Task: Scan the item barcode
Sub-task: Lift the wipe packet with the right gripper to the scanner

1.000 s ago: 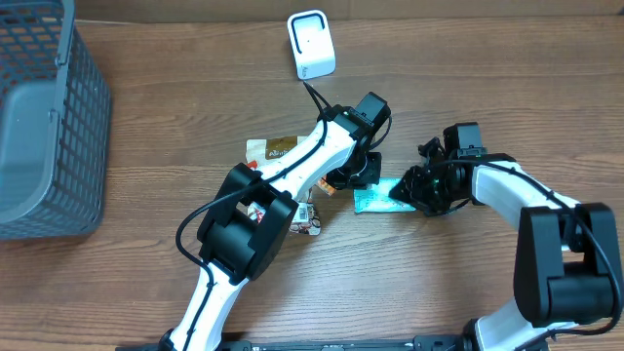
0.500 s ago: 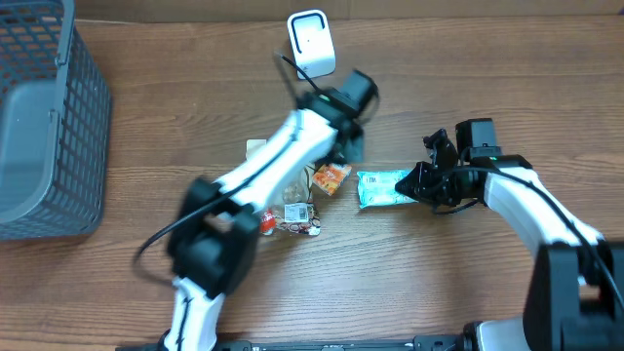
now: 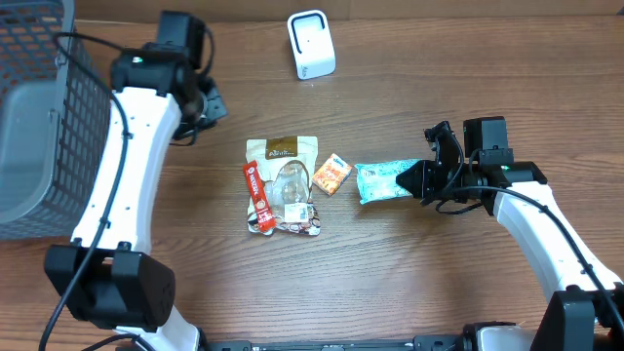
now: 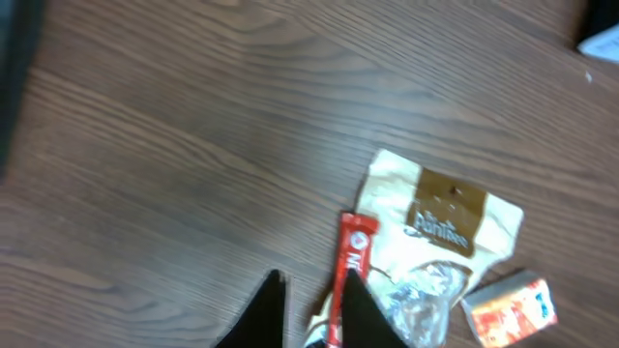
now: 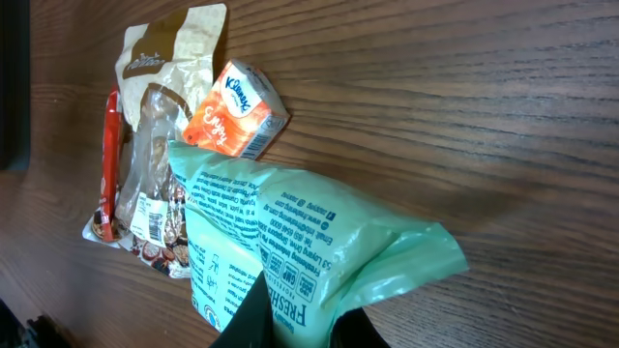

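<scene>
- One grey mesh basket (image 3: 83,146) is seen at the left edge of the tabletop (image 3: 439,292). Only a grey floor is made out in the part of its inside that is in view.
- One white scanner (image 3: 311,44) is stood upright at the far edge, near the middle.
- One green pouch (image 3: 383,180) is seen right of centre, well apart from the scanner. Its printed side (image 5: 290,242) is turned to the right wrist camera.
- One brown pouch (image 3: 281,149), one red stick (image 3: 256,195), one clear packet (image 3: 292,200) and one orange box (image 3: 332,174) are gathered at the centre.
- The red stick is laid along the left side of the clear packet. The clear packet is overlapped with the lower end of the brown pouch.
- The orange box is placed between the brown pouch and the green pouch, just beside the green pouch's left end.
- The right fingers (image 5: 247,324) are closed tight on the right end of the green pouch, where the film is bunched. The pouch is lifted clear of the tabletop.
- The left fingers (image 4: 261,319) are held over bare wood near the basket, well apart from the group of items. Only a narrow gap is left between them, and nothing is gripped or touched.
</scene>
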